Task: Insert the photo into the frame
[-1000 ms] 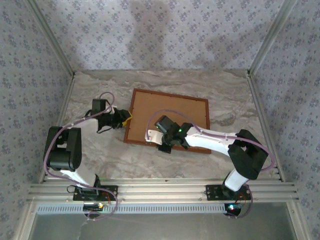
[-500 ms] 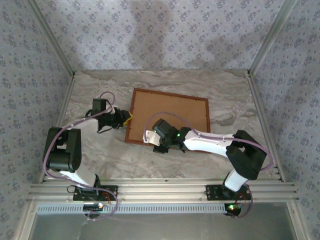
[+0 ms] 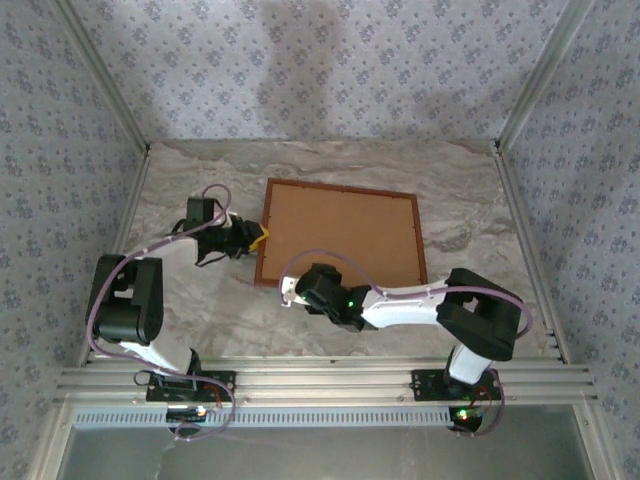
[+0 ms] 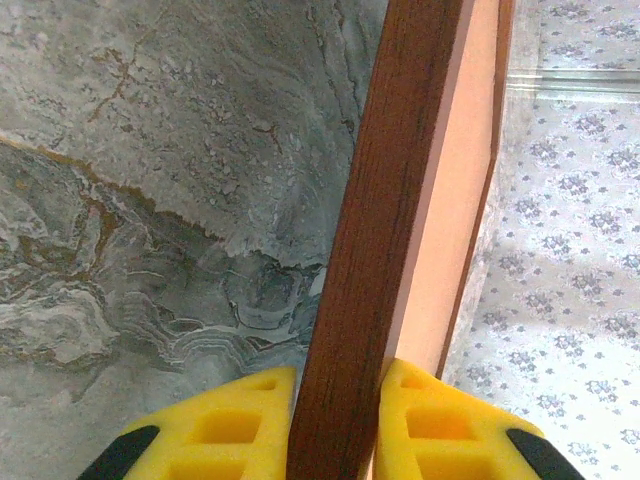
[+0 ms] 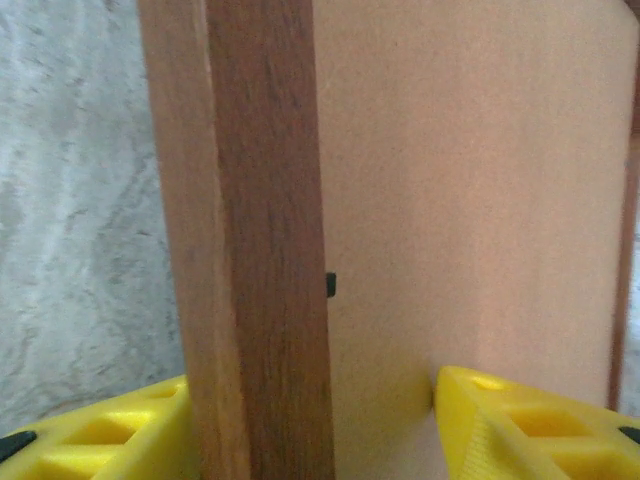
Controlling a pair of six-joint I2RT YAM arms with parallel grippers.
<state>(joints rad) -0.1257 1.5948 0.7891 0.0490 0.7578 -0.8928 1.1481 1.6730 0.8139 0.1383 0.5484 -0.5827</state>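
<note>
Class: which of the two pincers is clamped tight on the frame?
The left pincer: both yellow pads press its bar of the frame. The right pincer straddles its bar loosely, with a gap beside one pad.

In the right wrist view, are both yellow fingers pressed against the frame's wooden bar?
No: one finger sits beside the frame bar, but the other stands well apart, with backing board showing in the gap.

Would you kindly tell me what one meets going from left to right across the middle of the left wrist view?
Marble table → wooden frame bar → brown backing board → flowered wall.
</note>
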